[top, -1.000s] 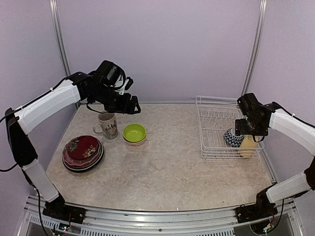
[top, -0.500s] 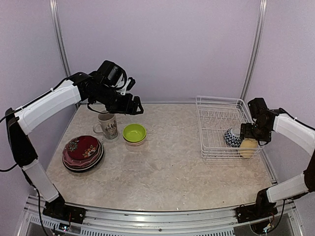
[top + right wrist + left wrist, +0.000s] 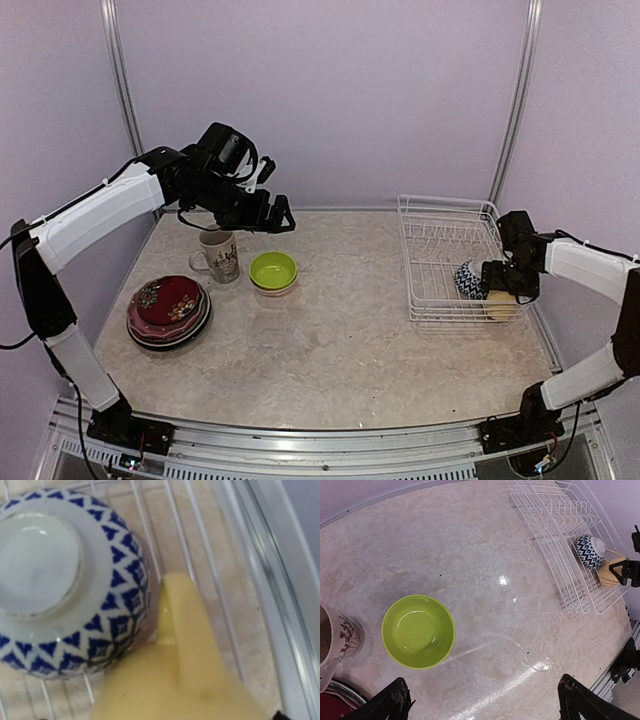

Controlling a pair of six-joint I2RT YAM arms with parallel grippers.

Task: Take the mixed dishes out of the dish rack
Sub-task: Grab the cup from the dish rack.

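The white wire dish rack (image 3: 440, 250) stands at the right and also shows in the left wrist view (image 3: 560, 525). In its near right corner lie an upturned blue-patterned bowl (image 3: 468, 280) (image 3: 55, 575) and a pale-yellow mug (image 3: 503, 306) (image 3: 185, 675) on its side, touching. My right gripper (image 3: 508, 281) is low over the mug. Its jaws stand wide, only a dark tip shows at the wrist view's bottom right, and they hold nothing. My left gripper (image 3: 272, 215) (image 3: 487, 705) is open and empty, hovering above the lime-green bowl (image 3: 273, 270) (image 3: 418, 631).
A beige patterned mug (image 3: 222, 255) (image 3: 340, 635) stands left of the green bowl. A stack of plates with a red floral one on top (image 3: 168, 308) lies at the front left. The right wall runs close beside the rack.
My right gripper has come down and toward the yellow mug in the rack's corner. My left arm has barely moved.
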